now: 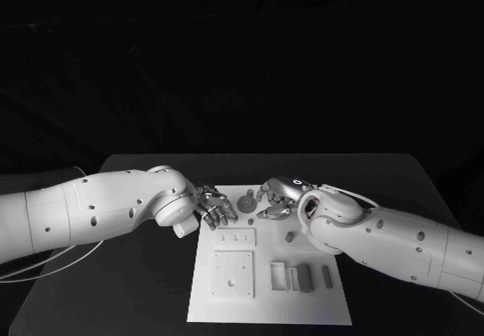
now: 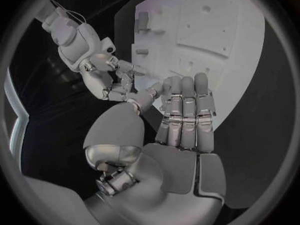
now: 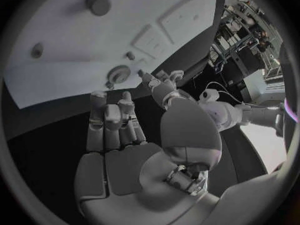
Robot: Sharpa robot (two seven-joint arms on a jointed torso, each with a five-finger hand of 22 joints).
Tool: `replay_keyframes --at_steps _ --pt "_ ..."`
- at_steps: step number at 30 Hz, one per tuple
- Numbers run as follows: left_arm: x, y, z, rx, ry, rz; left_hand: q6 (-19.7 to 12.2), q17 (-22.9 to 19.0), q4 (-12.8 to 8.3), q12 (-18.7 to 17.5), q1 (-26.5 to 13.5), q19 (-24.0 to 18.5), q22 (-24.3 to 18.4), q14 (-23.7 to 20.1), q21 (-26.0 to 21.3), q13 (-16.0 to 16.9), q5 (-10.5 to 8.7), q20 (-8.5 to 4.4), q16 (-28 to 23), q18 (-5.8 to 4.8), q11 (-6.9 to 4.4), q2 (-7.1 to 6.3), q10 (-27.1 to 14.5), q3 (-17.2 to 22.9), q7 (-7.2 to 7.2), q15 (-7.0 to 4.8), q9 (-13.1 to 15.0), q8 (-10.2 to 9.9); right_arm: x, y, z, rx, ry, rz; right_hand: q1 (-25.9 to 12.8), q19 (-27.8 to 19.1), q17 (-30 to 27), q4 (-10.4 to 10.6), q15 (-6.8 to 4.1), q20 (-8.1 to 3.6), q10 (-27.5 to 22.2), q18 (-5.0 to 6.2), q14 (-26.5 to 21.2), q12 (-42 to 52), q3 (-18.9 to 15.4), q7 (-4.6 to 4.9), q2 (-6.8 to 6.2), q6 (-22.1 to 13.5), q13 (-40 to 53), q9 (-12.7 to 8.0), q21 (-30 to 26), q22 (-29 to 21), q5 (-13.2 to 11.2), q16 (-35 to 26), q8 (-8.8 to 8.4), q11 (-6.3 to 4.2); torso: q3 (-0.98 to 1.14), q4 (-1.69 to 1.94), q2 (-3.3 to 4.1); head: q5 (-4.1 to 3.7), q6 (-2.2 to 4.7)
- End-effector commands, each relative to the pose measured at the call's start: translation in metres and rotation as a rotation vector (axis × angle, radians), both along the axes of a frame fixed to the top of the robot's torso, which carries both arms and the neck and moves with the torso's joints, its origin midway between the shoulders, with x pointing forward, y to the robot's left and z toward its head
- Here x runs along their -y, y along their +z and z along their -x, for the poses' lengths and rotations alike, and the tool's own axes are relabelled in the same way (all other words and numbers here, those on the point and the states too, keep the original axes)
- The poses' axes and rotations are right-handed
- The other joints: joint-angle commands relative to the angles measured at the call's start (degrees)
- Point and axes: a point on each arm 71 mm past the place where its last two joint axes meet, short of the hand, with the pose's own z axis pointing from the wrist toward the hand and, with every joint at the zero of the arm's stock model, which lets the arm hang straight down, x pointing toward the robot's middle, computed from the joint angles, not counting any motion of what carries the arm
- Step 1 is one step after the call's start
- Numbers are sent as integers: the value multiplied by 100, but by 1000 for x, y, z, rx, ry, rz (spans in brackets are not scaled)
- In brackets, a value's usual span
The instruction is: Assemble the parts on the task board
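Mid-frame in the head view, left hand, most likely holding something, and right hand, fingers apart and holding nothing, flank the round part; pinch it squarely, I'd say.

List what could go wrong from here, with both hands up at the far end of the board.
1. The left hand and right hand hover close together over the far end of the task board, with the round grey part between them; reaching for it together may make the fingers collide.
2. Neither hand holds the round part, so a brush could push that part out of place.
3. The right forearm lies over the board near the upright grey blocks; pulling back might knock them.
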Motion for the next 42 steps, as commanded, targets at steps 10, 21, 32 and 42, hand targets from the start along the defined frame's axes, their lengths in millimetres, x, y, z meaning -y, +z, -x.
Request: replay_keyframes --at_steps 10,21,32,42 --pt "14 -10 0 41 -54 -73 367 108 11 227 -194 134 293 78 184 145 392 -114 354 30 -86 -78 139 56 -220 -91 68 87 52 60 -30 151 -153 -230 73 -49 1 27 -3 21 -18 110 -24 -8 22 141 37 -61 -27 10 -27 48 12 -20 53 -14 1 6 -7 -2 -47" --pt "20 -21 3 51 -79 -117 550 147 27 561 -330 276 591 136 352 348 815 -216 749 26 -185 -157 204 32 -306 -199 194 159 78 82 -48 124 -254 -347 92 -46 -3 17 -12 21 -11 110 -23 -8 24 135 48 -59 -37 8 -28 49 13 -22 57 -21 2 30 -7 -42 -123" --pt "20 -23 3 75 -114 -171 696 93 87 909 -399 436 847 222 517 530 941 -322 1097 27 -282 -225 244 27 -393 -312 313 286 99 94 -56 146 -296 -341 99 -49 -6 7 -15 22 -12 110 -27 -12 21 134 53 -63 -45 6 -31 49 12 -26 56 -22 -13 20 -11 -2 -195" --pt "26 -28 3 71 -139 -191 757 -16 116 1086 -436 501 969 268 582 608 970 -374 1269 22 -325 -247 249 27 -433 -365 372 356 103 94 -58 139 -305 -330 98 -53 -9 2 -16 24 -14 110 -32 -15 16 133 52 -65 -51 4 -34 49 11 -30 56 -23 -12 15 -12 -21 -233"
